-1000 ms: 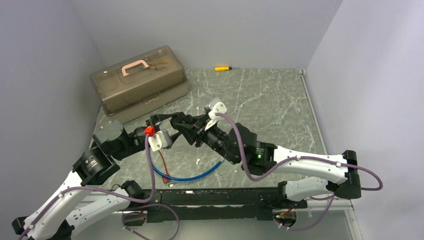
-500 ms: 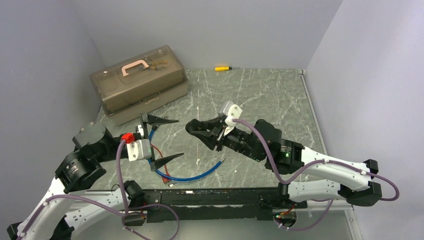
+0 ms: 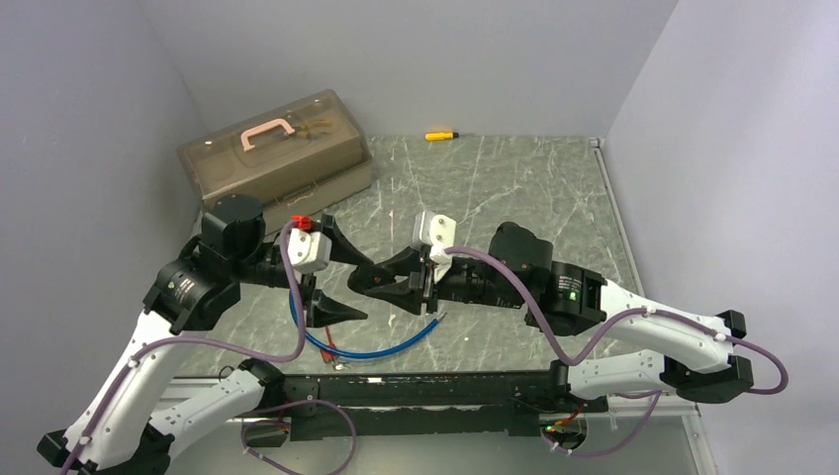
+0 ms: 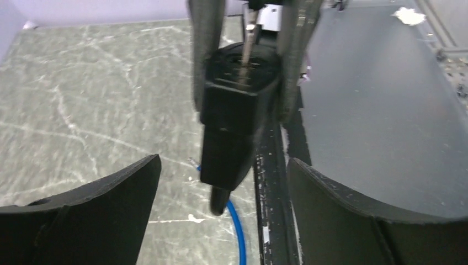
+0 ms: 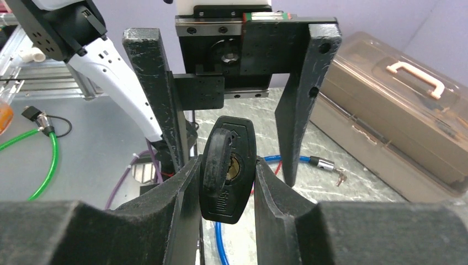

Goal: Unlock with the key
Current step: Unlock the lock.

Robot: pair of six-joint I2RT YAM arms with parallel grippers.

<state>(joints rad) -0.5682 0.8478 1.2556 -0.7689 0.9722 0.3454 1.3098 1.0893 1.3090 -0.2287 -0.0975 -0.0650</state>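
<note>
- Top view: my left end effector (image 3: 364,289) stands wide open, tip to tip with the right end effector (image 3: 388,280) over the bench (image 3: 514,188). The lock sticks out past the right fingertips here.
- Left wrist: here the black lock body (image 4: 234,110) shows, clamped between the right fingers, long axis running top to bottom, blue cable (image 4: 237,237) beneath.
- Right wrist: only here the keyhole (image 5: 234,165) shows, facing this camera. A small key (image 5: 339,176) lies on the bench.
</note>
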